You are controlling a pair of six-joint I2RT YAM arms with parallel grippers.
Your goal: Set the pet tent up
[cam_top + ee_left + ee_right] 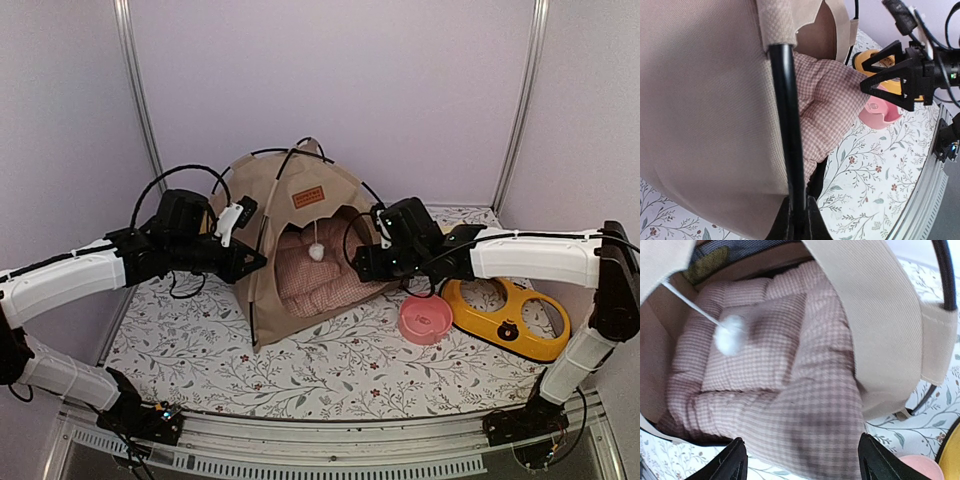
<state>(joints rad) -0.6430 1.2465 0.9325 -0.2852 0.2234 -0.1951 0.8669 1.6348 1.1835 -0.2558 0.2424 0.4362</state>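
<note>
The beige pet tent (300,225) stands upright mid-table, with thin black poles, a brown label (308,196) and a white pom-pom (316,252) hanging in its opening. A pink checked cushion (315,278) lies inside and bulges out at the front. My left gripper (245,262) is at the tent's left front side, shut on a black pole (787,125) beside the tent fabric (700,100). My right gripper (365,262) is open at the opening's right edge. Its fingers (737,462) stand wide apart just before the cushion (790,390), holding nothing. The pom-pom (730,335) hangs above it.
A pink bowl (425,318) sits right of the tent, and a yellow feeder (505,315) lies further right. The table has a floral cloth (300,375). Walls close off the back and sides. In the left wrist view my right gripper (862,75) is near the cushion's corner.
</note>
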